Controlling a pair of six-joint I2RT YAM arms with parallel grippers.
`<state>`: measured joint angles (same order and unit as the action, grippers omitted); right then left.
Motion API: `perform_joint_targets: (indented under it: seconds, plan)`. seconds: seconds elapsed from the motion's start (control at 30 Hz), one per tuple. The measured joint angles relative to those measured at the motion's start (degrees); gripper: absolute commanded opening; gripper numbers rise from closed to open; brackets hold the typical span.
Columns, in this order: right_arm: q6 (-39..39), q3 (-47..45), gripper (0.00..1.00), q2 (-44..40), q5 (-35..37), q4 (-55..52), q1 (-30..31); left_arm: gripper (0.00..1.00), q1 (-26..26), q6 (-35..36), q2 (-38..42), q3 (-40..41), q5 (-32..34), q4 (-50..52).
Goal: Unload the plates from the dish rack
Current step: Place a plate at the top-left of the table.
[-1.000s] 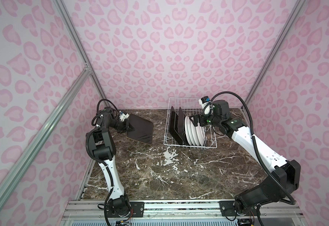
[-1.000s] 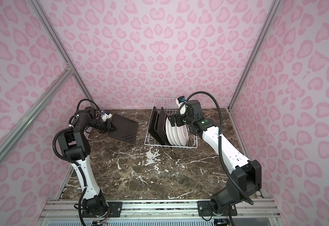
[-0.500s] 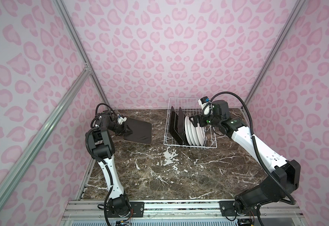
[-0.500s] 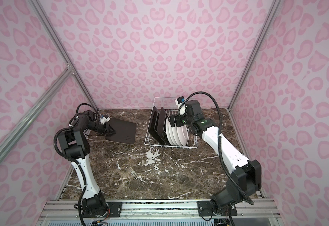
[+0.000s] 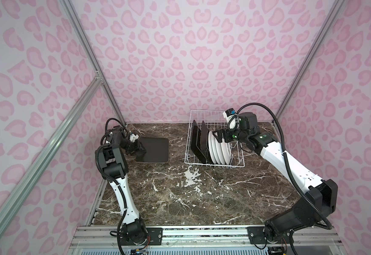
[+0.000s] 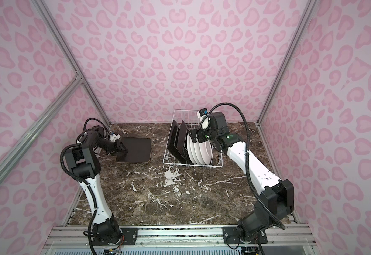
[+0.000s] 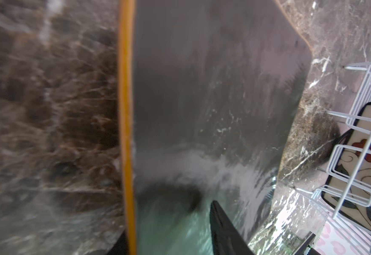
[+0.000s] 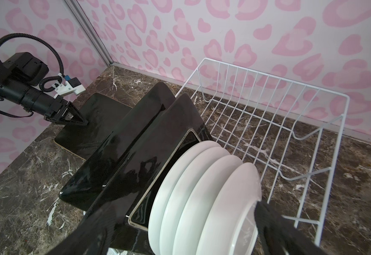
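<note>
One square plate (image 5: 155,150) (image 6: 138,150) lies flat on the marble table, dark back up, left of the dish rack (image 5: 211,111) (image 6: 186,112). My left gripper (image 5: 141,148) (image 6: 122,149) is at its left edge, open, with the plate's rim (image 7: 126,110) between fingers that stand clear of it. In the rack stand two square plates (image 5: 198,141) (image 8: 136,143) and several round white plates (image 5: 221,150) (image 8: 202,187). My right gripper (image 5: 221,138) (image 8: 180,212) hangs open over the white plates, one finger (image 8: 275,225) behind the outermost one.
The rack's far right end (image 8: 268,123) holds nothing. The marble table (image 5: 191,194) stretches bare in front of the rack and the plate. Pink patterned walls close in behind and on both sides. A flowered cream plate face (image 7: 361,167) shows through the rack wires.
The left arm has brought the square plate down from a tilt to flat on the table, and its jaws have parted. The right arm has stayed put.
</note>
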<state>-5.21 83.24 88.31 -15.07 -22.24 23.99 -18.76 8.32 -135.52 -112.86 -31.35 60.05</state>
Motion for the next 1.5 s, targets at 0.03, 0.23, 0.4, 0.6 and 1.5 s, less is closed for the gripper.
perform_joint_targets:
  seconds: [0.03,0.23,0.4,0.6,1.5]
  plan:
    - [0.02,0.04,1.0,0.04,0.0,0.02,0.02,0.53,0.02,-0.07,0.0,0.0,0.15,-0.13]
    - [0.02,0.09,1.0,0.11,0.02,0.0,0.02,0.59,0.09,-1.55,0.0,0.46,0.5,-1.81]
    - [0.04,0.07,0.99,0.11,0.07,-0.07,0.02,0.68,0.07,-3.13,0.17,0.98,1.92,-3.04]
    - [0.09,-0.15,1.0,0.04,0.61,-0.15,0.02,0.72,0.07,-6.58,2.86,1.99,4.61,-5.51]
    - [-1.31,-0.81,0.99,-1.16,2.82,0.09,-0.37,0.86,14.25,-23.47,30.99,12.46,-3.13,-21.77]
